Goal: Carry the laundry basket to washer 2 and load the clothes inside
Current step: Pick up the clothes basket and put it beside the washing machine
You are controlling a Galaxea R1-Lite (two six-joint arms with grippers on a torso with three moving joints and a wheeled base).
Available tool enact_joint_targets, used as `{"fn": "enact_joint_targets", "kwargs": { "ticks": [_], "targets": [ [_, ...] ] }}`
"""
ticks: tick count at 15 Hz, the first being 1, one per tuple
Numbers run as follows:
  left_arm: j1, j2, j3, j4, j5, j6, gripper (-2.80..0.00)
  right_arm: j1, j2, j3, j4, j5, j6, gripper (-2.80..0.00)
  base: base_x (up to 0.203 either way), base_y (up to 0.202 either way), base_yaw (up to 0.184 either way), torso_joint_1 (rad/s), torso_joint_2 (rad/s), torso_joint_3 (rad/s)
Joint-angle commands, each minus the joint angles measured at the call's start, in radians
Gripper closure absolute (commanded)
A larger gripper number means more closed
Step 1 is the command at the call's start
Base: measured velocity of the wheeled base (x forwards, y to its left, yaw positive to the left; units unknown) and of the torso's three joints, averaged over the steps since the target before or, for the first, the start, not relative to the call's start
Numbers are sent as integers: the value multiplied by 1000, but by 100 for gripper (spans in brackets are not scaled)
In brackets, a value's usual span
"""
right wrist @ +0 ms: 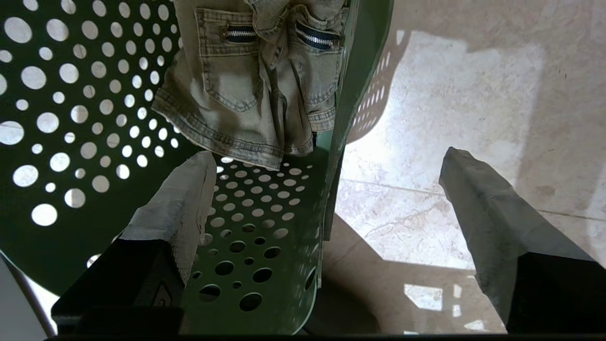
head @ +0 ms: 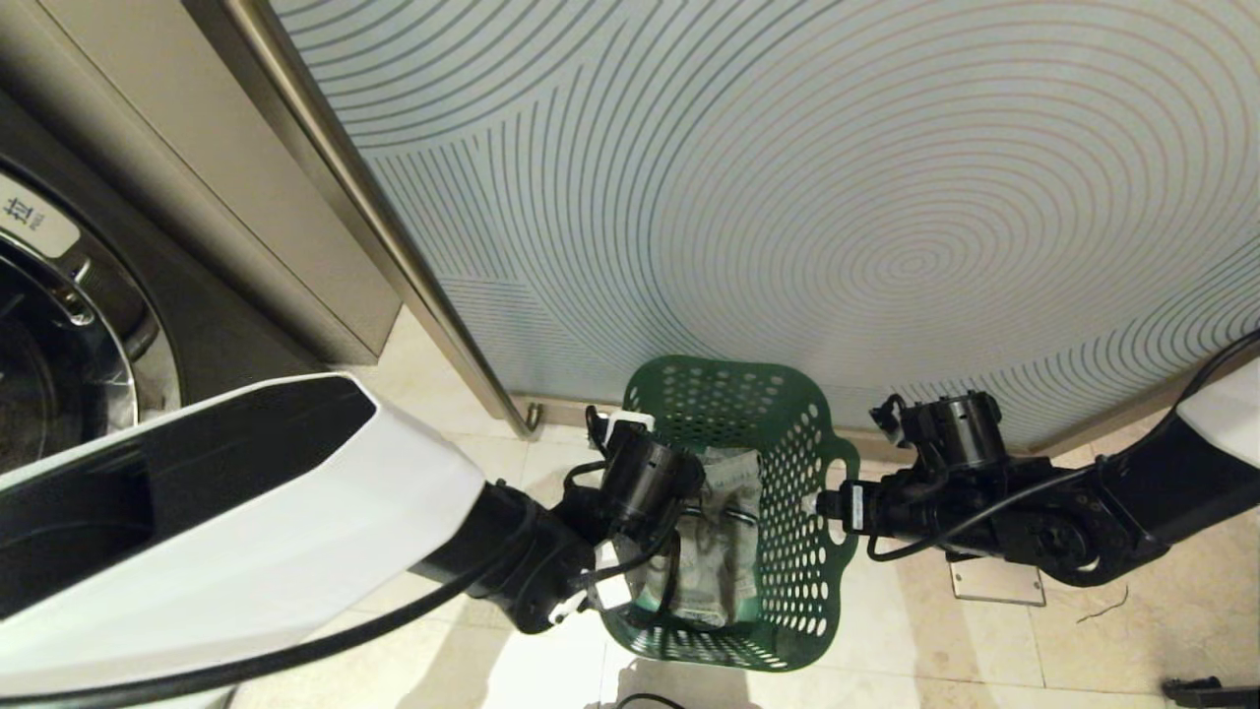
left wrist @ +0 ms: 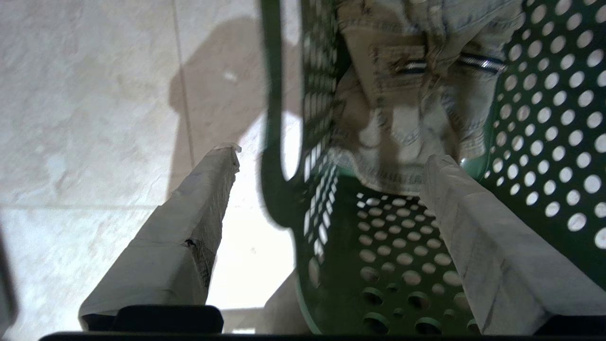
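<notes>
Head view shows you the washer (head: 59,325) far left, then the left gripper (left wrist: 326,189), jaws apart astride the near-left rim of the green laundry basket (head: 787,414) on the floor, denim clothes (head: 724,532) inside; the right gripper (right wrist: 326,189) straddles its right rim, jaws apart.

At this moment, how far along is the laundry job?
Done: nothing yet; the green basket stands on the floor by the patterned panel. In hand: the left gripper and right gripper are open, each straddling a side wall, gripping nothing. Left: the basket is still to be carried to the washer, and the denim garment lies in the basket, not yet loaded.
</notes>
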Motion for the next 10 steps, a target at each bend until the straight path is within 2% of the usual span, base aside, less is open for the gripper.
{"fn": "enact_joint_targets", "kwargs": {
  "ticks": [1, 8, 10],
  "targets": [
    [-1, 45, -1, -59, 2, 21, -280, 2, -14, 1, -5, 0, 1, -280, 0, 0, 0, 0, 0, 0],
    [-3, 87, -37, -82, -7, 40, -280, 2, 10, -42, -24, 21, 4, -280, 0, 0, 0, 0, 0, 0],
    [-2, 88, -40, -81, -23, 45, -280, 5, 49, -39, -148, 37, 2, -280, 0, 0, 0, 0, 0, 0]
  ]
}}
